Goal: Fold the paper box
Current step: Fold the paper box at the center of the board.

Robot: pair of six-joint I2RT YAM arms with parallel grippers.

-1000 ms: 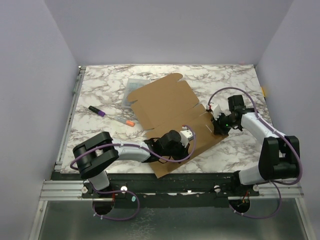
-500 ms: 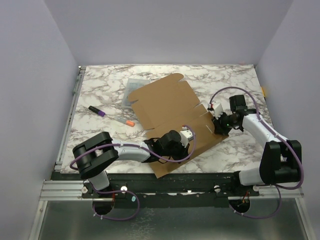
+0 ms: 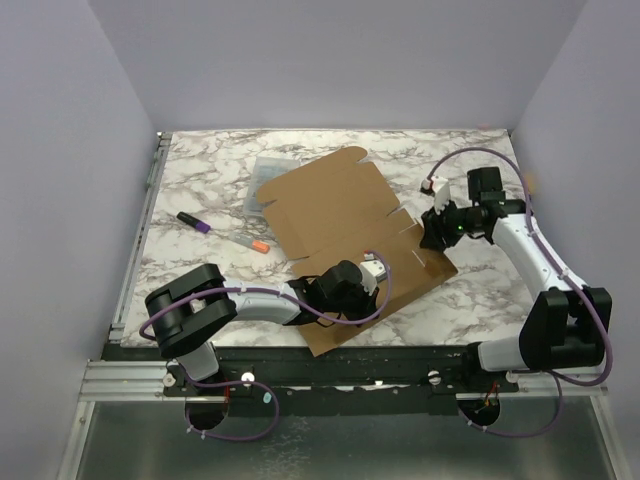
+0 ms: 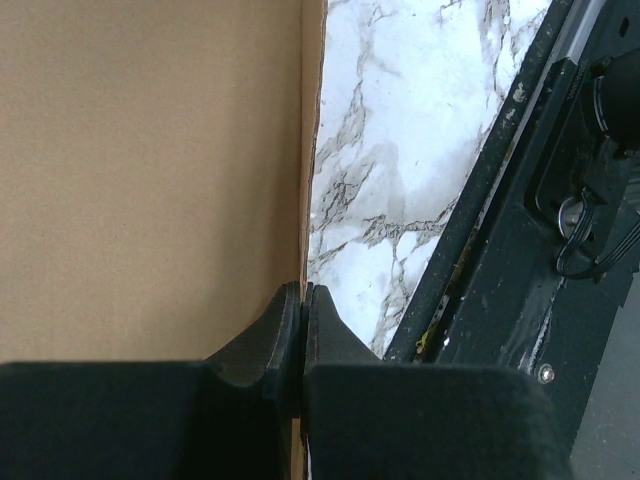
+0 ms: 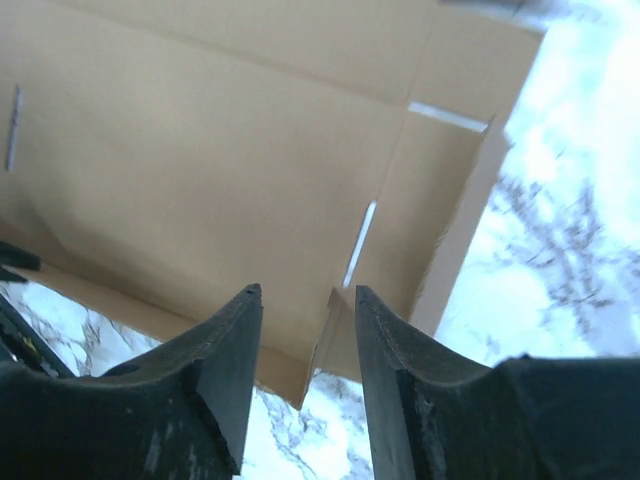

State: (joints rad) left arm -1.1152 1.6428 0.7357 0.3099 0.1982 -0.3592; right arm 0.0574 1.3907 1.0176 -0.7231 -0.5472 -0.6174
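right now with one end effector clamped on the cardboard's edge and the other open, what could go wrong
The left end effector pinches only the thin near edge of the paper box, so a pull might tear it or slip off. The right end effector is open and holds nothing, so the side flap under it is free to shift. Dragging the sheet could also nudge the clear case by its far corner.
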